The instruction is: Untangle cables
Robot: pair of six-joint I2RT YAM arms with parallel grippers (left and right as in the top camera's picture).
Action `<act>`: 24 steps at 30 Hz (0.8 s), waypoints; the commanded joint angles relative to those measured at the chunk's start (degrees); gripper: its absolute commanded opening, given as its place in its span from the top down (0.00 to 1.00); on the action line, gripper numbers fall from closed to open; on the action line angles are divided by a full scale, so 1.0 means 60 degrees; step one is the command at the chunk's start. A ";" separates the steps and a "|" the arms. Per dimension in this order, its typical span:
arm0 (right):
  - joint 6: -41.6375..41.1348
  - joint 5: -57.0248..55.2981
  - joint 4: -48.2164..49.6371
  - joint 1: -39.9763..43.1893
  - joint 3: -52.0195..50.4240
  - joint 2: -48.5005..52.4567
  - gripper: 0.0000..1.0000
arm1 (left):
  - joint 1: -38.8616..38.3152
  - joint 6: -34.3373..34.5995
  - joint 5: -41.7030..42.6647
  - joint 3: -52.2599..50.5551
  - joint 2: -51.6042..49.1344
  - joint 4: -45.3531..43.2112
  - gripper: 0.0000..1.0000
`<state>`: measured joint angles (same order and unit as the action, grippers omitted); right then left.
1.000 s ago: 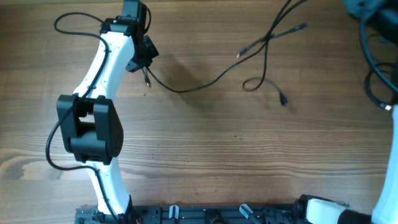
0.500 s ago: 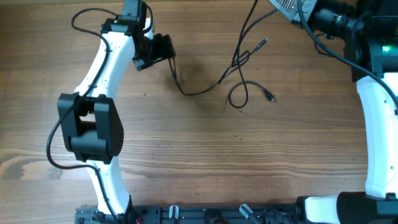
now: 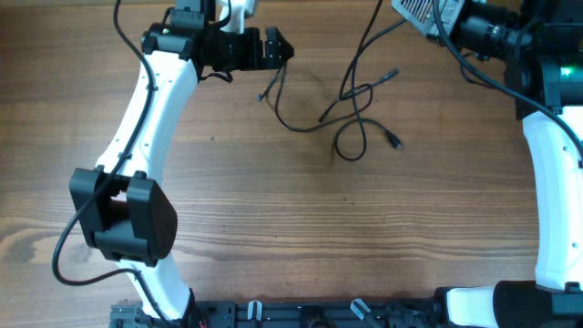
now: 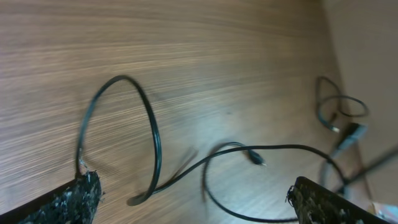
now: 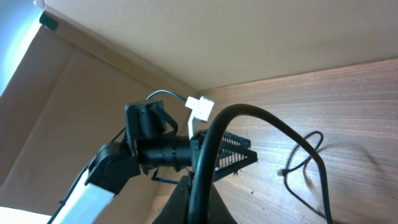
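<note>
Wood-grain worktop [image 3: 273,219] carried the cables [image 3: 339,111], a loose black tangle lying toward 1 o'clock from the centre in the overhead view. One cord end sat at 9 o'clock of the tangle, near the left tool [image 3: 281,50] but apart from it. From there the cord dipped in a shallow curve toward 6 o'clock and climbed back into the crossing. At 6 o'clock of the crossing a cord closed into a small loop, with a plug end lying just beside that loop at 3 o'clock. Another plug end pointed out toward 2 o'clock. From the crossing, strands ran toward 12 o'clock – up to the far edge, where the right tool [image 3: 417,13] sat at about 1 o'clock of the worktop.

The left tool was at 11 o'clock of the worktop, aimed toward 3 o'clock, its jaws spread wide and holding nothing. In the left wrist view its fingertips [image 4: 81,193] stood at the lower corners, and the curved cord lay on the wood beyond them, clear of both.

The right tool was closed. Its wrist view showed a black cord arching out from between its fingers, close to the lens – gripped. Which of the cords it held could not be told.
</note>
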<state>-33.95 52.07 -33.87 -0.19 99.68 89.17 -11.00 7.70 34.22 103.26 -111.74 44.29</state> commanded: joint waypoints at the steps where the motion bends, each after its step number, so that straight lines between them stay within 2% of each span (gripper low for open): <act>1: 0.0277 0.0131 -0.0015 0.0004 0.0062 0.0055 0.96 | -0.0306 -0.0255 0.1373 0.0117 0.0087 -0.0313 0.00; 4: 0.0313 0.0131 -0.0047 0.0004 0.0062 0.0055 0.96 | -0.0674 -0.0251 0.2299 0.0113 0.0087 -0.0586 0.00; 8: 0.0313 0.0135 -0.0047 0.0004 0.0062 0.0055 0.96 | -0.1173 -0.0248 0.2437 0.0113 -0.0044 -0.0525 0.00; 12: 0.0350 0.0138 -0.0055 0.0004 0.0062 0.0055 0.96 | -0.1508 -0.0211 0.2441 0.0109 -0.0310 -0.0018 0.08; 15: 0.0375 0.0138 -0.0062 0.0004 0.0062 0.0055 0.96 | -0.1541 -0.0262 0.2477 0.0106 -0.0382 0.0557 0.19; 16: 0.0390 0.0138 -0.0062 0.0004 0.0062 0.0055 0.96 | -0.1526 -0.0437 0.2477 0.0102 -0.0382 0.0725 0.25; 17: 0.0390 0.0138 -0.0066 0.0004 0.0062 0.0055 0.96 | -0.1508 -0.0656 0.2473 0.0102 -0.0382 0.0860 0.27; 22: 0.0415 0.0317 -0.0084 0.0004 0.0062 0.0055 0.96 | -0.1056 -0.2488 0.2473 0.0091 -0.0404 0.1774 0.26; 24: 0.0412 0.0346 -0.0084 0.0004 0.0062 0.0055 0.96 | -0.0874 -0.2874 0.2586 0.0007 -0.0415 0.1840 0.26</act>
<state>-32.69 52.31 -34.57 -0.19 99.68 89.17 -18.59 -1.10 48.01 103.26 -113.38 54.72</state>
